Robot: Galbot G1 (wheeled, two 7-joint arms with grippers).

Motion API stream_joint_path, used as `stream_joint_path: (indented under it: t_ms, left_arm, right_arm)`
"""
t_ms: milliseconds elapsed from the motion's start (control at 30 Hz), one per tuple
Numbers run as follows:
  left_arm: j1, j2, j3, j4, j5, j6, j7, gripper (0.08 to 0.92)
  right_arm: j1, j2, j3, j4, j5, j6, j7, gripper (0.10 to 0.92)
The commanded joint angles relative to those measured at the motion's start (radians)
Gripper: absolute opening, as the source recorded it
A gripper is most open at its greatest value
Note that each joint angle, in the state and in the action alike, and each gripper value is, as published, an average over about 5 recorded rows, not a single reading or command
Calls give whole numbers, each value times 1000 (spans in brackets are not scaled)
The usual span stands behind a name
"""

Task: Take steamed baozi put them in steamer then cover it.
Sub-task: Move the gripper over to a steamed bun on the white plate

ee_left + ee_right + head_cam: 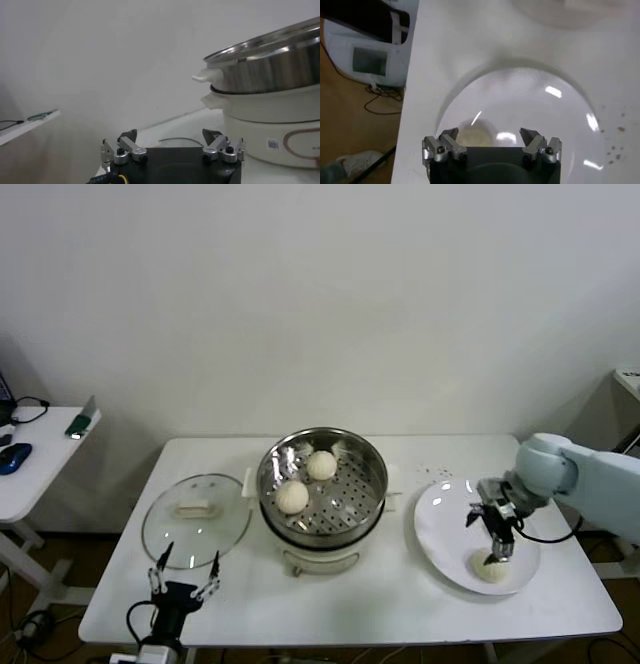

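R gripper (495,546) jaws wide, over plate (437,529) by desk's right edge, just above last visible baozi (490,566), no grip yet | L gripper (185,574) wide, idle at front-left edge | steamer (322,484) mid-desk holds 2 baozi (321,465) | cover (196,518) off, left of steamer | left: 1 seen bun + covering

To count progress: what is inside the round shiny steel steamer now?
Two cream-white baozi sit on the perforated floor of the round shiny steel steamer. Whatever is below that floor is hidden.
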Motion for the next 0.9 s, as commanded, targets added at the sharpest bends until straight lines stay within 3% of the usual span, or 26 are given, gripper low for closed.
stream_joint_path:
  t_ms: [33,433,700,900]
  left_arm:
    - [6,-2,-2,4,7,0,-1,823]
    - [11,-8,-13,22,6,-7,-2,823]
    - [7,-10,-17,32,5,-10,-4,823]
    - [5,-12,-16,31,6,-9,-3,823]
  right_arm:
    - [-191,-46,134,-41,-106,7,-2,823]
    - [-186,49,133,-129,-135,15,-1,818]
    - [-156,96,94,-145,-117,17,-5,684]
    - [-113,106,58,-141,-95,22,-8,672]
